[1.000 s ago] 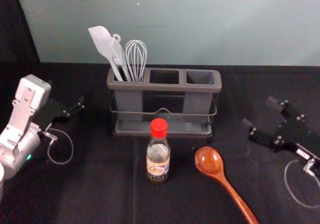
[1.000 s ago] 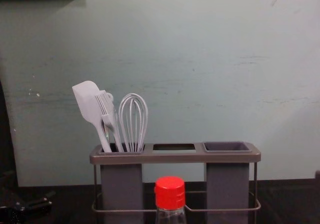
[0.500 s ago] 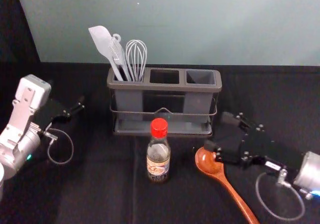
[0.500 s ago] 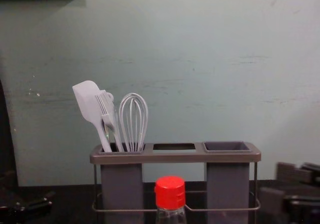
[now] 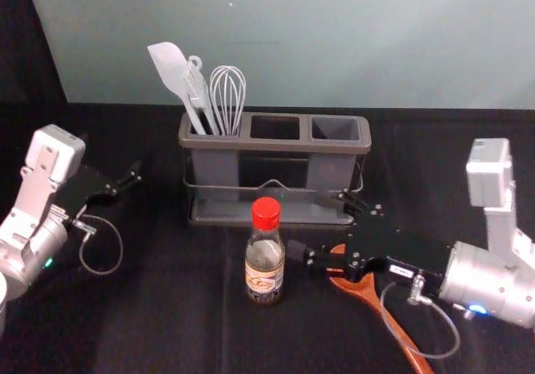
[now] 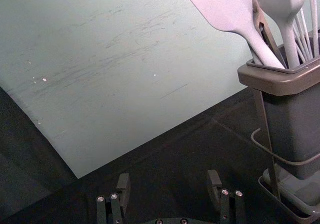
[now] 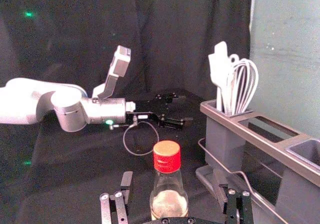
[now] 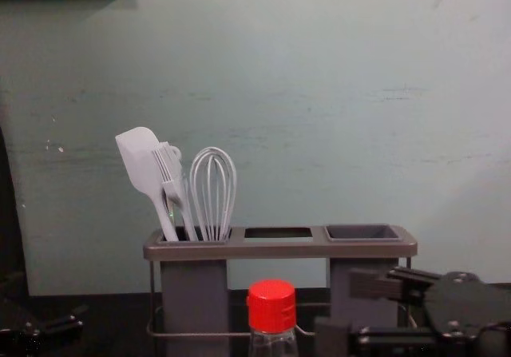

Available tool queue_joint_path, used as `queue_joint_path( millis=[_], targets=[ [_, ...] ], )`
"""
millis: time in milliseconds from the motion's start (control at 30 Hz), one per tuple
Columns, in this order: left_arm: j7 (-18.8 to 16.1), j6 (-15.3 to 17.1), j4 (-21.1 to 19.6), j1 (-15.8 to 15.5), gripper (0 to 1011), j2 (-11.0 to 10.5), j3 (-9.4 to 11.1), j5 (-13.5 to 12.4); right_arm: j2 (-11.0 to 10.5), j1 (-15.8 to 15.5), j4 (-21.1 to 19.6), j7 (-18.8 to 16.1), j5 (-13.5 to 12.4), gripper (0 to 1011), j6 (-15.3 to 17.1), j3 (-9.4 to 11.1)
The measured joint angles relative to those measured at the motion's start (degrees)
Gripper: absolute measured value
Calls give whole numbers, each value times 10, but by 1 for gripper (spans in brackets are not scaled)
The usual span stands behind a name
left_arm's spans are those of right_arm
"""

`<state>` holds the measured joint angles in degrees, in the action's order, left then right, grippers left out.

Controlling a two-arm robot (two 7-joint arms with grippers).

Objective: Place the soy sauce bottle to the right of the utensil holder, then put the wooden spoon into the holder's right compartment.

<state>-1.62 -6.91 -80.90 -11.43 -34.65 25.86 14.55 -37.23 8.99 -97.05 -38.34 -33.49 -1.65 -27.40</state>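
soy sauce bottle: upright on the bench, just ahead of the right claw; contact cannot be confirmed.
expected handling: stiff, smooth glass; likely modest in weight, slippery if squeezed lightly, breakable if dropped. a tall, narrow form may tip if one finger strikes first.
grip zone: the body around the paper label, below the shoulder. avoid the red cap; it offers a small, high hold.
right claw state: fingers apart, nothing clamped.
right claw pose: reaches in from the robot's right, roughly level, tips toward the bottle, which lines up between the fingers in the right wrist view.
next motion: advance level until the glass sits between both fingers, then close evenly.
wooden spoon: lies beneath the right claw, bowl partly covered by it; avoid dragging it.
utensil holder: on the far side of the right claw.
left claw: parked across from the right claw, beyond the bottle, fingers apart, unloaded.
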Motion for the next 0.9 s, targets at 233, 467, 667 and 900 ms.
queue_joint_path(
  millis=[233,467,667,900],
  targets=[
    [0,0,0,0,1005,0,0,0,16,29,13,0,13,1004,21,-23],
    [0,0,0,0,1005,0,0,0,36,58,28,1,21,1004,39,-45],
    [0,0,0,0,1005,0,0,0,50,77,39,1,26,1004,46,-60],
    [0,0,0,0,1005,0,0,0,61,91,48,11,36,1004,53,-72]
  ],
)
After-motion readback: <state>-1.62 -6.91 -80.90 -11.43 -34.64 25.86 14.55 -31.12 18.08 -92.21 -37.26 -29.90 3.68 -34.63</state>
